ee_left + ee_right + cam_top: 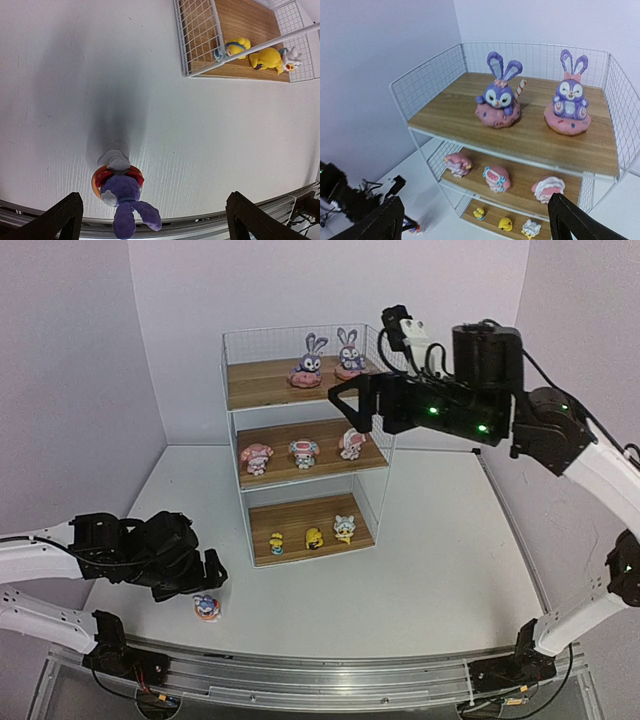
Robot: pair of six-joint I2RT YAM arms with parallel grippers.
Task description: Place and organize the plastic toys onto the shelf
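The shelf (262, 383) stands at the back of the table, a white wire rack with three wooden boards. Two purple bunnies (310, 362) (349, 355) sit on its top board, three pink-and-white toys (303, 452) on the middle one and three small yellowish toys (314, 538) on the bottom one. A third purple bunny (207, 607) (120, 187) stands on the table near the front left. My left gripper (212, 575) (155, 199) hovers open just above it, the bunny nearer its left finger. My right gripper (345, 406) (475, 200) is open and empty, held high before the shelf's (450, 107) right side.
A metal rail (330, 680) runs along the table's near edge, just in front of the loose bunny. The white table (440, 560) is enclosed by pale walls at the back and sides. The shelf's wire side panel (197, 35) juts into the left wrist view.
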